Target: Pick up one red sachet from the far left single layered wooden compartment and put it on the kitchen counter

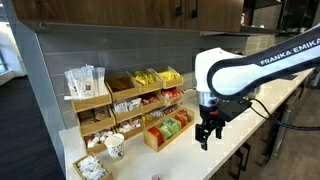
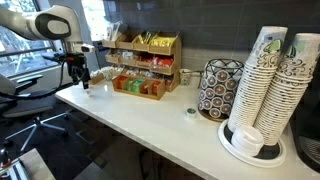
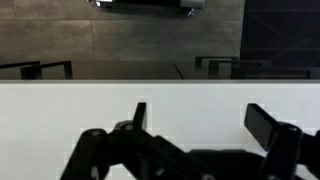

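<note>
Gripper: the Robotiq gripper (image 1: 207,136) hangs low over the kitchen counter (image 2: 150,125), just beside the red end of the low wooden box.
Jaws: spread wide in the wrist view, fingers (image 3: 139,116) apart with only white countertop showing between them.
Red sachet: the red sachet (image 1: 184,117) lies in the wooden compartment (image 1: 190,127), the end section nearest the gripper in an exterior view.
Neighbours: orange and green packets fill the box's other sections.
Backdrop: tiered wooden shelves (image 1: 120,100) stand behind; stacked paper cups (image 2: 270,75) stand well apart along the counter.
</note>
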Controlling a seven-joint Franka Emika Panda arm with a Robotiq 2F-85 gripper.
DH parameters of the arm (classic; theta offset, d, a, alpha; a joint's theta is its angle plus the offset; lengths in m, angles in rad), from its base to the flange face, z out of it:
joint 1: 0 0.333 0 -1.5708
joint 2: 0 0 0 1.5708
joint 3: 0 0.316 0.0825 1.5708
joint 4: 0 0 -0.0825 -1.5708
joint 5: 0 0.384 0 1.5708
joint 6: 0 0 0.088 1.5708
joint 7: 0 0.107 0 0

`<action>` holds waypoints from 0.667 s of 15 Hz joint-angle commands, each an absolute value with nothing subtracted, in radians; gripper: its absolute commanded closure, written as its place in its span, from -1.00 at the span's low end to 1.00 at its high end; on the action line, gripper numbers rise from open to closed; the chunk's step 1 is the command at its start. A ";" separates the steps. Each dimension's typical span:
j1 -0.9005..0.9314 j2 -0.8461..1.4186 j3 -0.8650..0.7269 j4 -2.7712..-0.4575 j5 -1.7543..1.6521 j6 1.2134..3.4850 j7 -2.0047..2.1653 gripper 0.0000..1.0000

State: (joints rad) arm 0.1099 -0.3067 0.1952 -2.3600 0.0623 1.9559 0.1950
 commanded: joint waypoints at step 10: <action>0.123 -0.265 0.189 -2.343 0.082 1.971 0.206 -1.00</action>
